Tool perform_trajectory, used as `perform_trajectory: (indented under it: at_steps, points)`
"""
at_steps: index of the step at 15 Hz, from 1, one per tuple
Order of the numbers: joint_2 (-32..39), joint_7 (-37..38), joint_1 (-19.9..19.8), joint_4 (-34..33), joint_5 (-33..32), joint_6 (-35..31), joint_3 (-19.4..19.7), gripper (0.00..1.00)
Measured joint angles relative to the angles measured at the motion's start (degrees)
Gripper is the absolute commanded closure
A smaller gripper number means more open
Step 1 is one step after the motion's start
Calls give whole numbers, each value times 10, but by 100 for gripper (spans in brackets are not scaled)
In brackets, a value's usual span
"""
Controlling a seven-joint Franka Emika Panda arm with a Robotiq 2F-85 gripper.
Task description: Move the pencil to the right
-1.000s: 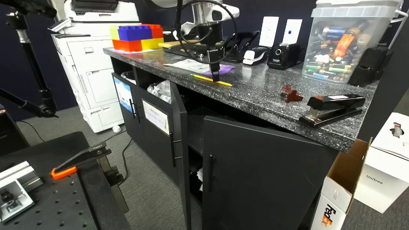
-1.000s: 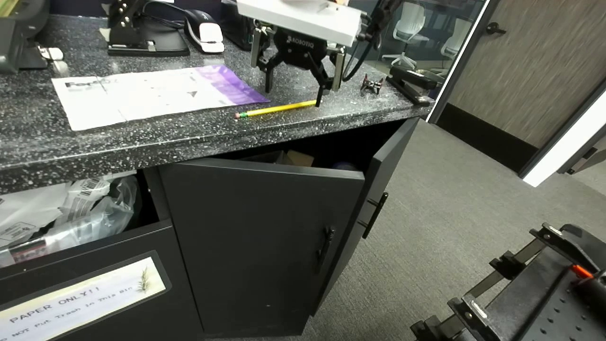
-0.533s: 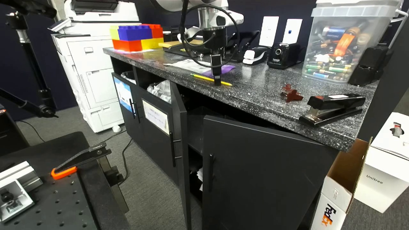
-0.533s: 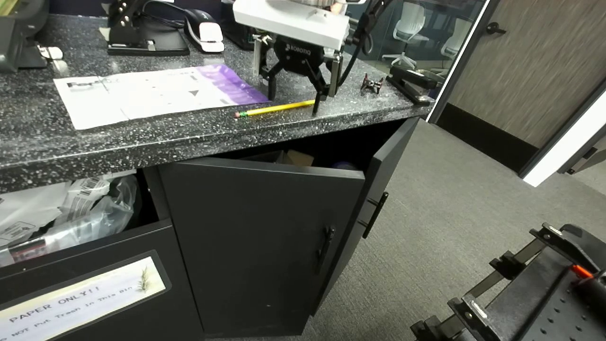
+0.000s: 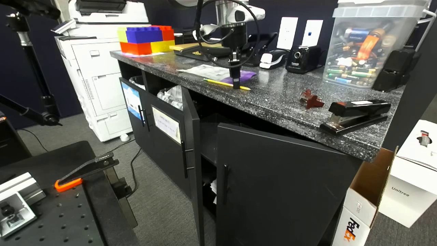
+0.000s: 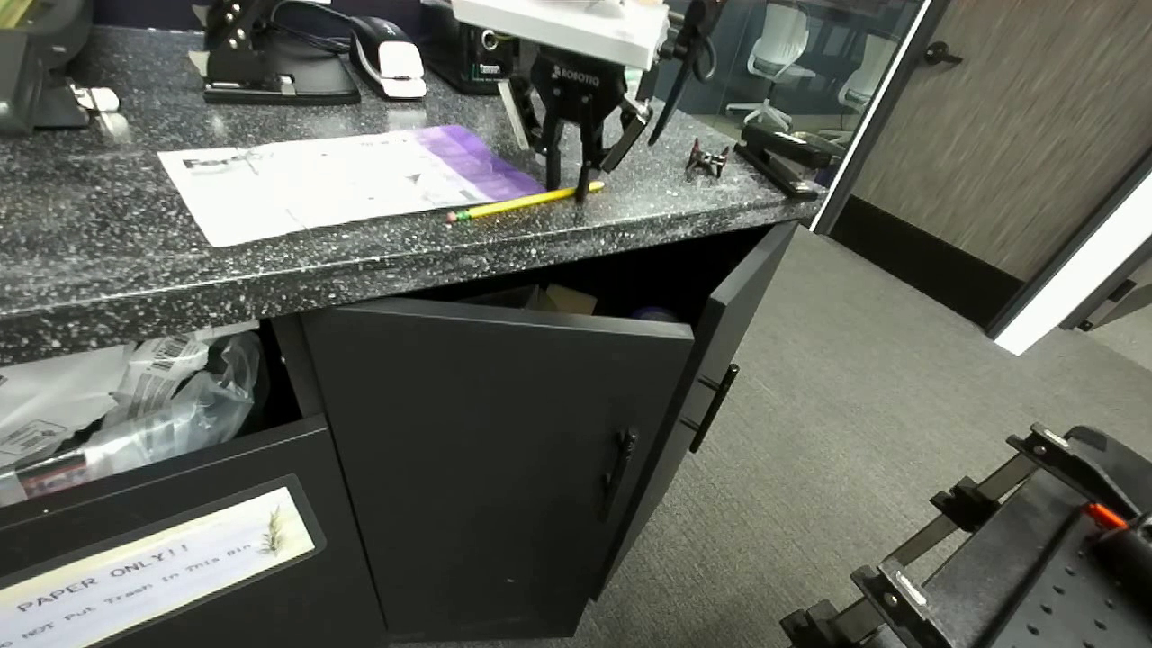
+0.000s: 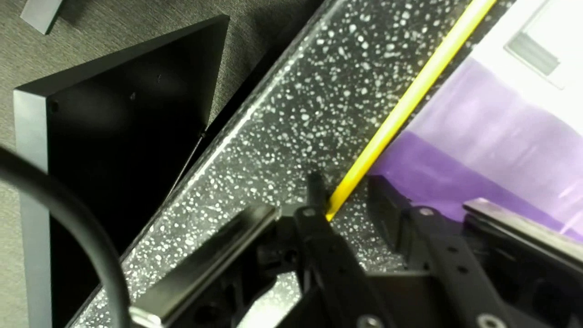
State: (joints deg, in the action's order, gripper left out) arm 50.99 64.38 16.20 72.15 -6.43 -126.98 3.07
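Landmark: the white-and-purple sheet (image 6: 333, 184), which lay flat on the speckled counter (image 6: 99, 236). The pencil (image 6: 520, 203) lay along the sheet's near edge, on the side toward the counter front. Its eraser end sat beside the sheet's white part; its sharpened tip reached past the purple corner. In the wrist view the pencil and that corner were touching or nearly so; could not tell which.

The gripper (image 6: 567, 192) was down at the sheet's purple corner. Its fingers (image 7: 325, 243) were set narrow, one on each side of the pencil, near its tip. A gap showed between the pencil and the finger on the sheet's side. The other finger was close to the pencil; contact unclear.

Right of the sheet in both exterior views: a dark red clip-like piece (image 5: 311, 100), then a black stapler (image 5: 362, 109). Also right of it, farther back in an exterior view, stood a clear tub (image 5: 379, 13) of batteries (image 5: 341, 81). Toy blocks (image 5: 146, 40) stood left of the sheet there. Below the sheet, cabinet doors (image 6: 495, 468) hung ajar.
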Motion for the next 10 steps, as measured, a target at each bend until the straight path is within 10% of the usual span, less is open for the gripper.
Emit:
perform_trajectory:
  at_steps: [10]
  points:
    - [-1, 18, 17, -41, 0, 45, 3, 98]
